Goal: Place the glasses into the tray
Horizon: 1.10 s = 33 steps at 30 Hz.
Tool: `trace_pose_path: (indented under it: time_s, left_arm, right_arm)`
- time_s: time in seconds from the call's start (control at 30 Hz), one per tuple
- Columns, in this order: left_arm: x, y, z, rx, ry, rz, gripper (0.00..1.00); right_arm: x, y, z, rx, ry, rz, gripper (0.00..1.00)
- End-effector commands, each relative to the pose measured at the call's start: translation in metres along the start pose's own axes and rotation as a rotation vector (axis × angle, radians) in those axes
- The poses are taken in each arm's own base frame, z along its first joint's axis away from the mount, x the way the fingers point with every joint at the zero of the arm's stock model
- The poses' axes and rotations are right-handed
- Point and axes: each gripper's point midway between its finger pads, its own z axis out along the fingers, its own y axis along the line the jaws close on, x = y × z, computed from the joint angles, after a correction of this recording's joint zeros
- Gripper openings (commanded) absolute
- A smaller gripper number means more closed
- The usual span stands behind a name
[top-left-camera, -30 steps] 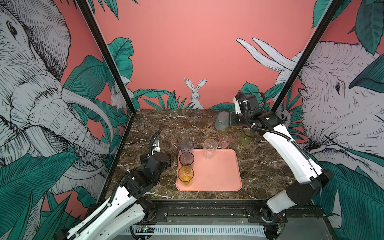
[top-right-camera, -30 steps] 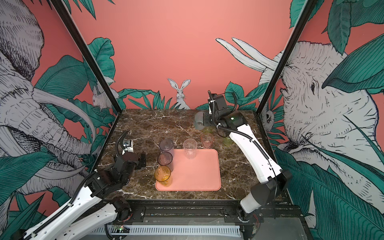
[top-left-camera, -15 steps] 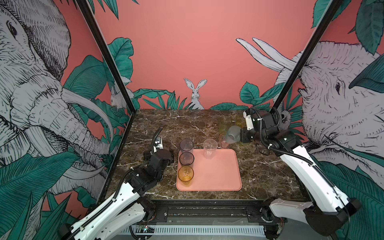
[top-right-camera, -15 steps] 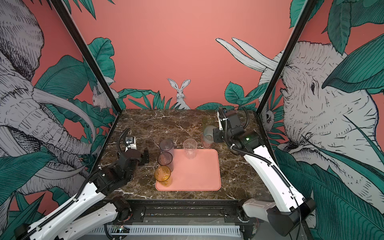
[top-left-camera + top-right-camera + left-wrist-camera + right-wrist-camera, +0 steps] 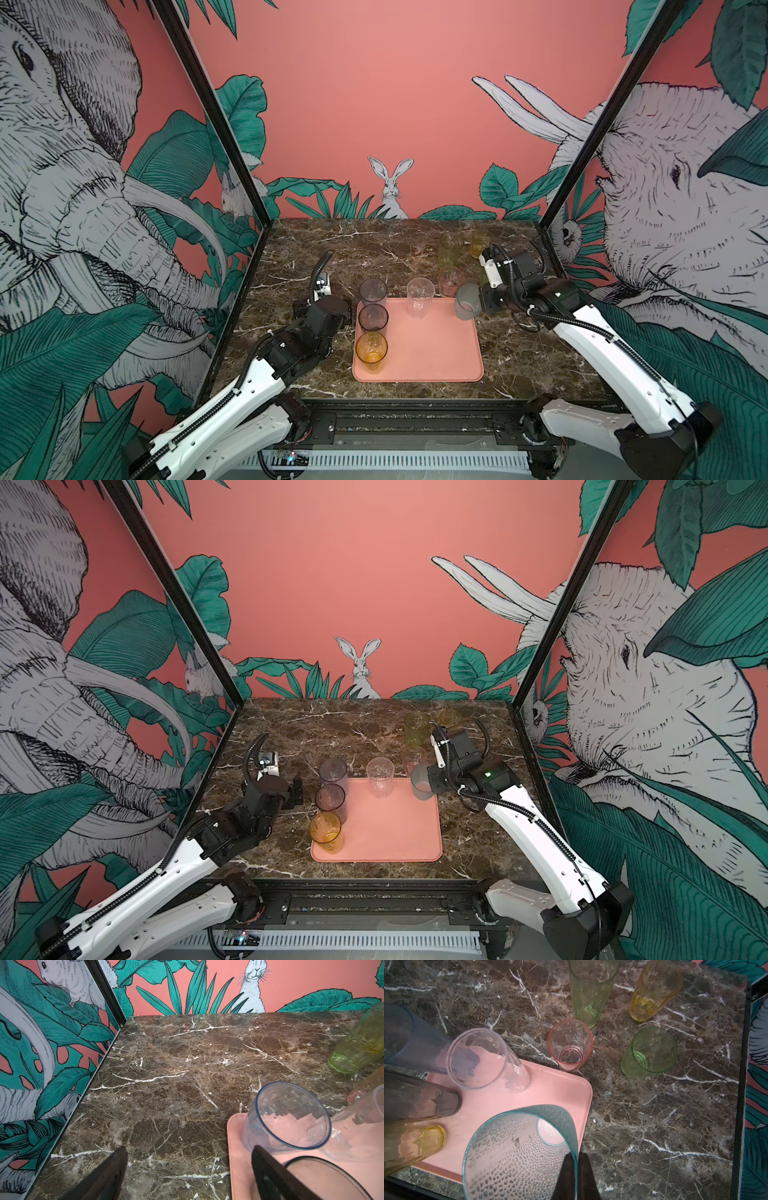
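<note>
Teal-grey glass [image 5: 517, 1151] pinched at the rim by the right pincer [image 5: 574, 1159] over a corner of the tray [image 5: 554, 1093]; left pincer [image 5: 189, 1150] spread.

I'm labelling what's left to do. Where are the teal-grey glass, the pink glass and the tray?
teal-grey glass [image 5: 517, 1153], right wrist view, dimpled inner wall.
pink glass [image 5: 570, 1043], right wrist view, inner wall.
tray [image 5: 550, 1093], right wrist view, bare floor.
</note>
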Motion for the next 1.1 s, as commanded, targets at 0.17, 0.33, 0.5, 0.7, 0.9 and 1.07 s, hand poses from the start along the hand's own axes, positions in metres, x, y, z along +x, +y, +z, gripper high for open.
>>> trace_pose_path:
  time_s: [0.17, 0.33, 0.5, 0.7, 0.9, 1.07]
  left_arm:
    - [-0.006, -0.002, 0.002, 0.000, -0.012, -0.026, 0.94]
    - [-0.006, -0.004, 0.002, 0.004, -0.009, -0.025, 0.94]
    - [-0.006, -0.004, 0.003, 0.005, -0.008, -0.025, 0.94]
    - [-0.004, -0.003, 0.003, 0.004, -0.003, -0.026, 0.94]
    - [-0.002, -0.002, 0.003, 0.001, -0.001, -0.020, 0.94]
    - [-0.001, -0.001, 0.003, -0.003, -0.003, -0.024, 0.94]
  right_arm:
    - [0.010, 0.022, 0.006, -0.101, -0.037, -0.003, 0.00]
    - [0.024, 0.039, 0.019, -0.136, -0.018, -0.036, 0.00]
    - [0.030, 0.056, 0.029, -0.151, -0.011, -0.074, 0.00]
    - [0.035, 0.081, 0.044, -0.200, -0.013, -0.048, 0.00]
    - [0.038, 0.095, 0.056, -0.195, 0.000, -0.066, 0.00]
    - [0.035, 0.105, 0.062, -0.204, -0.014, -0.062, 0.00]
